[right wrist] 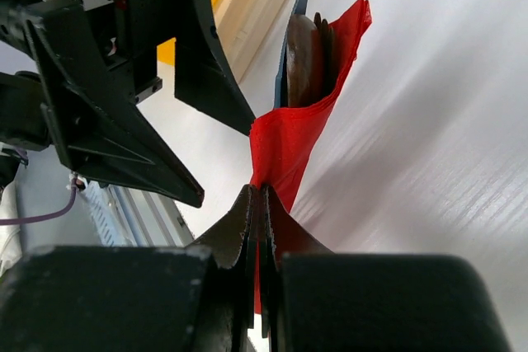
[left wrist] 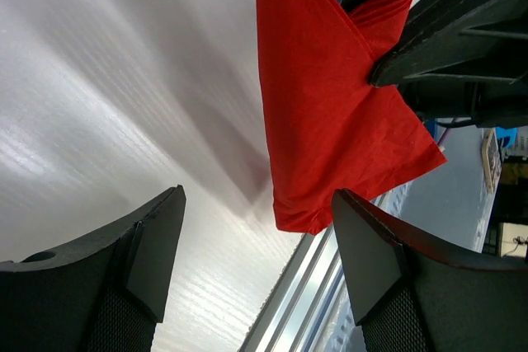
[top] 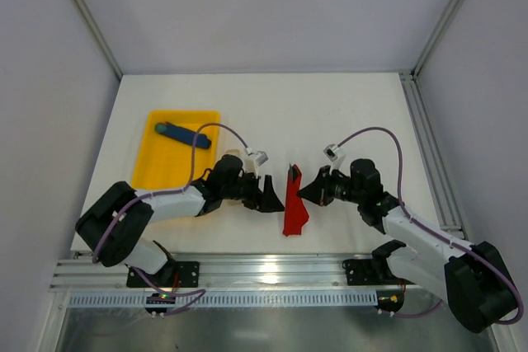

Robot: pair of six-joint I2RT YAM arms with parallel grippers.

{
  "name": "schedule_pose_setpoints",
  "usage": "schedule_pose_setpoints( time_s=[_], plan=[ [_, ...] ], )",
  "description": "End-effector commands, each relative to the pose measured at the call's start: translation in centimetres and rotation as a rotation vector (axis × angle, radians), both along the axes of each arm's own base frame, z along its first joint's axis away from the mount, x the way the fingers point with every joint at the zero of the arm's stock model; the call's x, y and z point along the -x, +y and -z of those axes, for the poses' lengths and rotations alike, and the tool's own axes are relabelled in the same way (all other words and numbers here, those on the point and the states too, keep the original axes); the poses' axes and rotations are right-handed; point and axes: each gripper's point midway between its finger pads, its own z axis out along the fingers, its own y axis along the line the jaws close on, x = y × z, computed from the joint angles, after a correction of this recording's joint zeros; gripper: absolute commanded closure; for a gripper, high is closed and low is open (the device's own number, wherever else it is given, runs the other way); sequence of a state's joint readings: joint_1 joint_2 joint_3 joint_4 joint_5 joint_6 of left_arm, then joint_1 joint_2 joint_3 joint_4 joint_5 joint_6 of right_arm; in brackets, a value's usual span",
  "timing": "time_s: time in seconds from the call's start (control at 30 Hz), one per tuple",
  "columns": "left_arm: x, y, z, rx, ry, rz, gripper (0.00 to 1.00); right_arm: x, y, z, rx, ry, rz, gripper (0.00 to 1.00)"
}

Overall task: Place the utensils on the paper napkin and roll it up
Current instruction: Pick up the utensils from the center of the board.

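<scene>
White tabletop (top: 346, 113) lies under the folded red paper napkin (top: 294, 204), its long axis running near-to-far between the grippers. Brown and blue-grey utensils (right wrist: 307, 59) poke from its far end. The right gripper (right wrist: 257, 195) is clamped on the napkin's edge, and the left gripper (top: 271, 199) gapes wide beside it, holding nothing.

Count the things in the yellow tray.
1: a blue stick lying slantwise in the far part of the tray. The tray's near right corner is covered, so something small could be hidden there.

Utensils (right wrist: 309, 55): only the brown and blue-grey ends show above the fold of the napkin (right wrist: 285, 142); their number cannot be told. The napkin's lower part is in plain view between the hands. In the left wrist view, the upper edge cuts off its top.
</scene>
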State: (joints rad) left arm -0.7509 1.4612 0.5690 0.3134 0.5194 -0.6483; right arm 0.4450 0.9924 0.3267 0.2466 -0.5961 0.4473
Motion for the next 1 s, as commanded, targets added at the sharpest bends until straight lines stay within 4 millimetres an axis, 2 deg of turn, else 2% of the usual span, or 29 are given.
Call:
schedule_pose_setpoints(
  time_s=[0.0, 0.17, 0.37, 0.5, 0.8, 0.97],
  plan=[
    [0.0, -1.5, -1.9, 0.067, -0.066, 0.107, 0.24, 0.3, 0.4, -1.7, -0.043, -0.057, -0.031, 0.96],
    [-0.2, -2.2, -2.6, 0.102, -0.063, 0.124, 0.24, 1.0, 0.6, -3.6, -0.089, -0.089, -0.059, 0.96],
    [0.5, -3.0, -4.4, 0.196, -0.059, 0.166, 0.23, 1.6, 0.7, -4.7, -0.117, -0.096, -0.077, 0.96],
    [0.7, -3.4, -4.6, 0.222, -0.037, 0.185, 0.23, 2.0, 0.9, -5.7, -0.154, -0.111, -0.092, 0.96],
    [1.3, -3.8, -6.7, 0.295, -0.039, 0.214, 0.30, 2.5, 1.2, -6.7, -0.188, -0.115, -0.113, 0.96],
    [1.5, -4.0, -7.1, 0.305, -0.035, 0.235, 0.33, 2.6, 1.2, -6.9, -0.200, -0.113, -0.120, 0.96]
  ],
)
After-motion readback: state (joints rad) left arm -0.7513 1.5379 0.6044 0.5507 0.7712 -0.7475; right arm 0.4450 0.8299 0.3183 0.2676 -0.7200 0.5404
